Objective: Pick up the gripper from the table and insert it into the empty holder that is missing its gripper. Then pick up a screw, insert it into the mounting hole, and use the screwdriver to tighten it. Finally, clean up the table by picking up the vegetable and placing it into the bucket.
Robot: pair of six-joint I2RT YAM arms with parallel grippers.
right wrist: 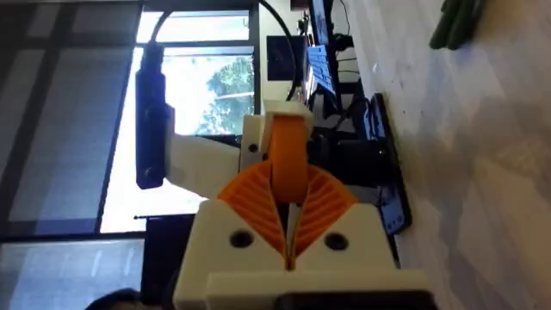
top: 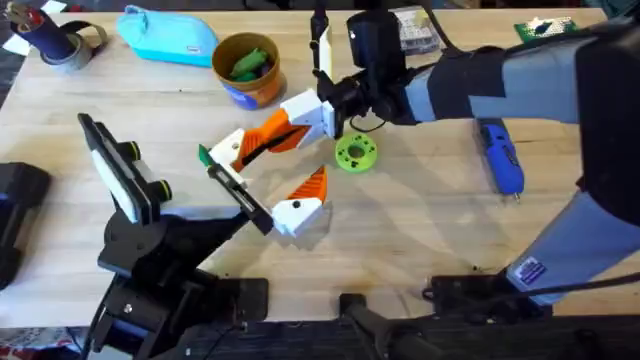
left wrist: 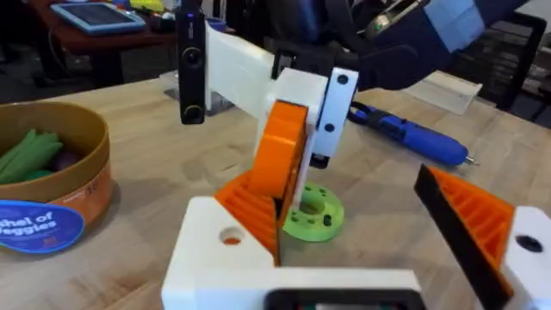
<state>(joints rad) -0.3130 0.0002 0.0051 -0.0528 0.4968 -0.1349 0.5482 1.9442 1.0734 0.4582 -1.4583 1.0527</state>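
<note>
Long orange gripper [top: 272, 132] on white base; black slot.

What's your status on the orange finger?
Right hand shut on orange finger, held over the mount. Left hand in view. Green ring close beside.

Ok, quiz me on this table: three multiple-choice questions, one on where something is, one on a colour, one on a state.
1. Where is the blue screwdriver?
A. held in jaws
B. flat on the table
C. propped upright

2. What colour is the holed disc?
A. green
B. red
C. white

3. The right gripper is:
A. open and empty
B. shut on the orange gripper
C. shut on the screwdriver

Answers: 1 B, it lies alone on the wood; 2 A, it is bright green; 3 B, the ribbed pads clamp it.
</note>
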